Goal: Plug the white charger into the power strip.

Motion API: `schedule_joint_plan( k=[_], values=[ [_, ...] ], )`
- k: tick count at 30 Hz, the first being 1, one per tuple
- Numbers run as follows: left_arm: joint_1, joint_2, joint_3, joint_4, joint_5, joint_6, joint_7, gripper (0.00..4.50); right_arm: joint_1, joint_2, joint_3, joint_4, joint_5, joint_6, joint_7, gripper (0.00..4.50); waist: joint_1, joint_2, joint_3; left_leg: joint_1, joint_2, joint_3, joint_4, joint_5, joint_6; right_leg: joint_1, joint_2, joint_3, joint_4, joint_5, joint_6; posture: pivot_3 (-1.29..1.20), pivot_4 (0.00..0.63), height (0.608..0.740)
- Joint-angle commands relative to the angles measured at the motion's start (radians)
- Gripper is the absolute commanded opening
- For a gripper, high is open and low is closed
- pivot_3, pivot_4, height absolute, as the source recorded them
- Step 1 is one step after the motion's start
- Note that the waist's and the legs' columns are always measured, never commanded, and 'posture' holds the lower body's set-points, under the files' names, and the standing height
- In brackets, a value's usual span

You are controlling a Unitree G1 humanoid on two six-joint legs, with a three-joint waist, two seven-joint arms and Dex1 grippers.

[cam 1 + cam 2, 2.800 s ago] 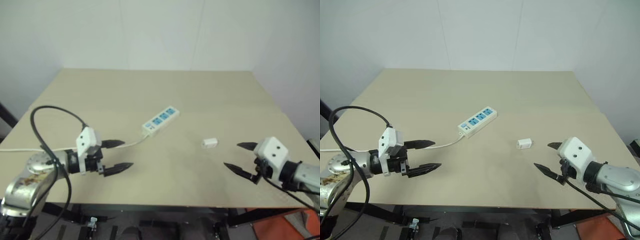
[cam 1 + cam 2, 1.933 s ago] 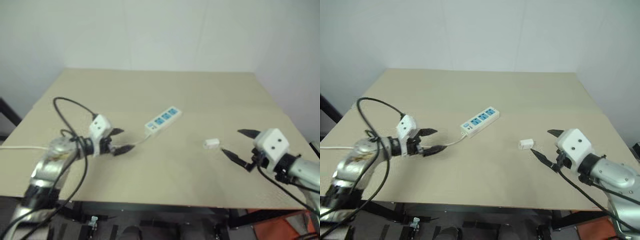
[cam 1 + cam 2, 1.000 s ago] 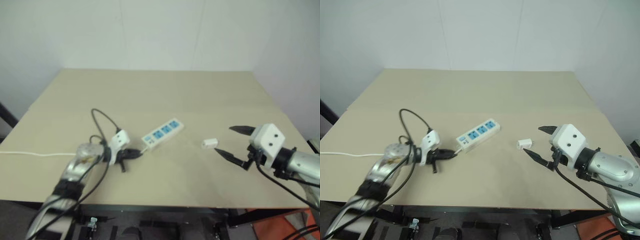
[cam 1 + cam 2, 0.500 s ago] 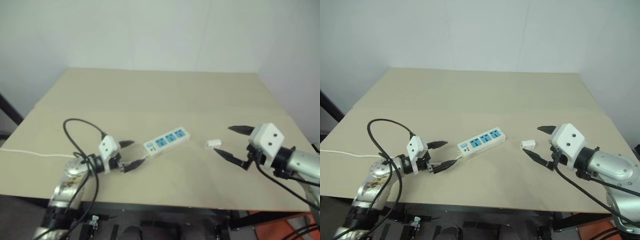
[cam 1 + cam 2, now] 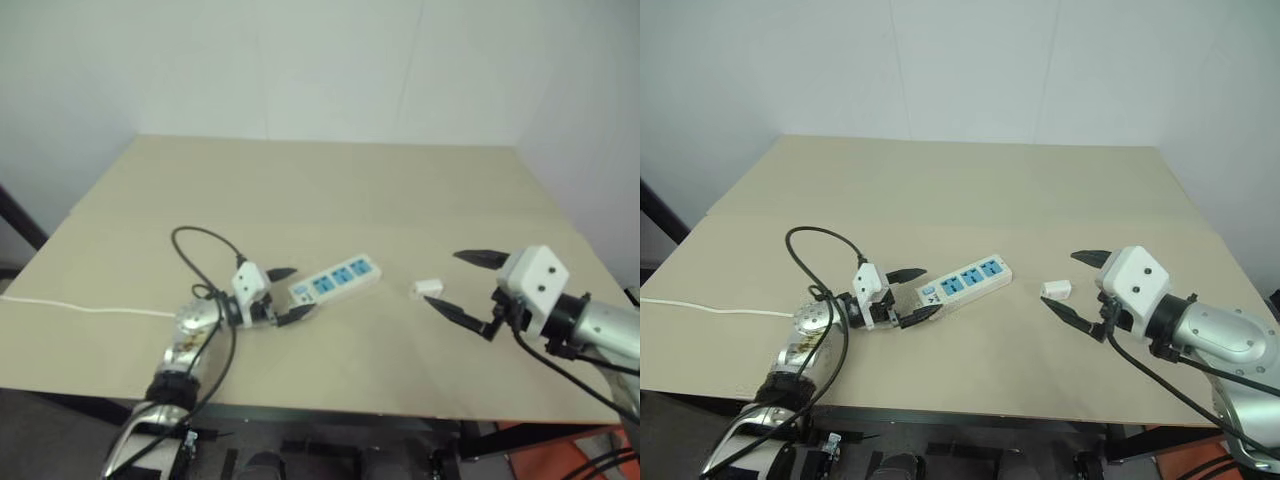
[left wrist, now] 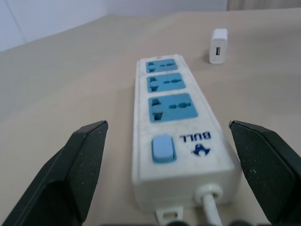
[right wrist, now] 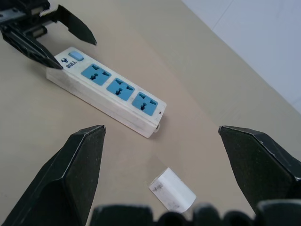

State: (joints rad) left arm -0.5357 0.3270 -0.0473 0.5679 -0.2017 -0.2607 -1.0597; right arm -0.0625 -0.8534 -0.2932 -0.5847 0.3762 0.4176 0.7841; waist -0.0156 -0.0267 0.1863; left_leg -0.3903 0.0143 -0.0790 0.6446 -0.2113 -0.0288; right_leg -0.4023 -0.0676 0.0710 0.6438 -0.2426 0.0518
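Observation:
The power strip [image 5: 335, 279], a white bar with three blue sockets and a blue switch, lies flat near the middle of the tan table. My left gripper [image 5: 305, 289] is open, one black finger on each side of the strip's switch end [image 6: 163, 148], not gripping it. The white charger [image 5: 427, 288] lies on its side just right of the strip's far end. My right gripper [image 5: 441, 278] is open and empty, and the charger [image 7: 172, 193] lies well below its spread fingertips.
The strip's thin white cord [image 5: 80, 308] trails left off the table's edge. A black cable loop [image 5: 205, 240] arches over my left arm. The front table edge [image 5: 330, 412] is close under both arms. A pale wall stands behind.
My left gripper, open and left of the strip a second ago, has moved right around the switch end. The strip swung a little flatter. The right gripper has risen and shifted a little.

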Motion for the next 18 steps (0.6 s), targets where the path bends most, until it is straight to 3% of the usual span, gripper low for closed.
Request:
schedule_joint_plan(
  k=[1, 9, 14, 18],
  values=[
    [-0.036, -0.029, -0.015, 0.058, -0.001, -0.057, -0.033, 4.49, 0.001, -0.004, -0.043, -0.038, 0.015, 0.007, -0.013, 4.50, 0.000, 0.000, 0.000, 0.000, 0.000, 0.000, 0.000, 0.000, 0.000, 0.000, 0.000, 0.000, 0.000, 0.000, 0.000, 0.00, 0.150, 0.740],
    [-0.078, -0.078, -0.037, 0.220, 0.073, -0.119, 0.027, 4.49, -0.009, -0.005, -0.042, -0.046, 0.023, 0.009, -0.015, 4.50, 0.004, 0.000, -0.001, 0.001, 0.000, 0.000, 0.000, 0.000, 0.000, 0.002, 0.000, 0.000, 0.000, -0.001, 0.002, 0.00, 0.150, 0.740],
    [-0.085, -0.072, -0.040, 0.291, 0.085, -0.159, -0.002, 3.33, -0.022, -0.010, -0.051, -0.057, 0.038, 0.014, -0.012, 4.50, 0.003, 0.000, -0.004, 0.007, -0.001, 0.000, 0.000, 0.000, 0.000, 0.009, 0.000, -0.001, -0.002, -0.004, 0.007, 0.00, 0.150, 0.740],
    [-0.082, -0.059, -0.034, 0.286, 0.075, -0.155, -0.039, 3.28, -0.027, -0.019, -0.051, -0.044, 0.044, 0.011, -0.006, 4.50, 0.001, 0.000, -0.006, 0.009, 0.000, 0.000, -0.001, 0.000, 0.000, 0.011, 0.000, -0.001, -0.002, -0.004, 0.008, 0.00, 0.150, 0.740]
  ],
)
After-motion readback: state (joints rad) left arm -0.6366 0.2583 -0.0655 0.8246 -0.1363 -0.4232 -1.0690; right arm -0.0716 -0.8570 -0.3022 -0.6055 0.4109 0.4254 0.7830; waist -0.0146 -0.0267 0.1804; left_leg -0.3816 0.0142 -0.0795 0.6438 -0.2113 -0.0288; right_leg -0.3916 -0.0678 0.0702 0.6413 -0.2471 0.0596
